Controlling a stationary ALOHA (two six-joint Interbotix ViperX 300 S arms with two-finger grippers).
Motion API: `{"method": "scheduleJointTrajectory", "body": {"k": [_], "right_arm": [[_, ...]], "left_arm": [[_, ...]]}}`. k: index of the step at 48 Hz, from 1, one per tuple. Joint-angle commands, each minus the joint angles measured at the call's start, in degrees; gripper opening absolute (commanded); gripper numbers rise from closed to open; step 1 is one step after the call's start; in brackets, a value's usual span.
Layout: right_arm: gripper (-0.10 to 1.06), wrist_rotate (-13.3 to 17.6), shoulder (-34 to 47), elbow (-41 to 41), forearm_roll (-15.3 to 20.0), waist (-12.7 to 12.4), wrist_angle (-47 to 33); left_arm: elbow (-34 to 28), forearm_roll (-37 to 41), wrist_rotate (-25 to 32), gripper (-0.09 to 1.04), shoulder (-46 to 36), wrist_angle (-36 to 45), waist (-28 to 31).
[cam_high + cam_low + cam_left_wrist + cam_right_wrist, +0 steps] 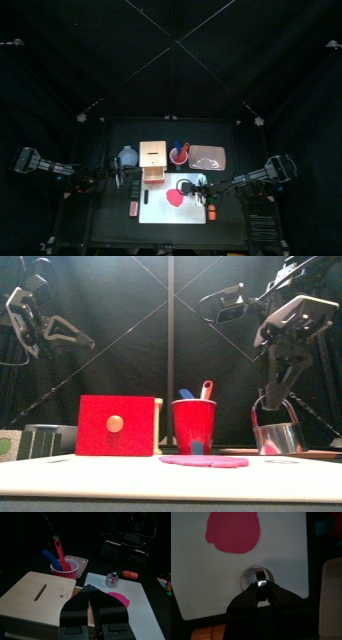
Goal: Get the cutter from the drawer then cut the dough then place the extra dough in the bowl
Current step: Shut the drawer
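Observation:
The round metal cutter (259, 576) hangs just above the edge of the white cutting board (198, 567), a little apart from the flat pink dough (234, 532). My right gripper (263, 587) is shut on the cutter's wire handle, and in the front view it comes straight down onto the cutter (278, 437). My left gripper (93, 605) is shut and empty. It hovers over the near corner of the pale wooden box (37, 594). The blue-grey bowl (128, 157) sits left of the box (154, 160).
A red cup (194, 424) with a blue and a red toy knife stands behind the board, right of the box's red drawer front (118, 426). The pink tray (207, 157) lies at the back right. A small orange toy (130, 574) lies past the board's edge.

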Motion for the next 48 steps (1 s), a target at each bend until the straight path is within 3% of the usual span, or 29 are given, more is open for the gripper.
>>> {"method": "scheduleJointTrajectory", "body": {"k": [1, 10, 20, 28, 32, 38, 48], "right_arm": [[0.54, 0.3, -1.8, 0.1, -0.4, 0.3, -0.1], [0.67, 0.4, -1.8, 0.6, -0.2, 0.3, -0.4], [0.71, 0.4, -2.9, -0.6, 0.2, 0.2, 0.2], [0.71, 0.4, -3.3, -4.8, -2.0, -0.1, -1.0], [0.7, 0.3, -2.4, -7.5, -4.8, -0.1, -3.8], [0.7, 0.3, -0.1, -9.9, -7.6, -0.3, -10.1], [0.61, 0.2, 4.7, -12.7, -8.0, -0.8, -16.7]], "left_arm": [[-1.3, -0.4, 0.0, 0.37, 0.1, -0.3, 0.3], [-1.3, -0.4, 0.0, 0.37, 0.0, -0.3, 0.3], [-1.8, -0.1, 0.3, 0.37, 0.1, -0.2, 0.3], [-3.3, -0.3, 0.4, 0.37, 0.1, 0.3, 2.2], [-4.7, -0.3, 0.4, 0.37, 0.1, 2.4, 6.2], [-8.5, -0.2, 0.4, 0.37, 0.1, 10.6, 14.8], [-18.1, 4.8, 0.7, 0.37, 0.5, 37.2, 30.9]]}}
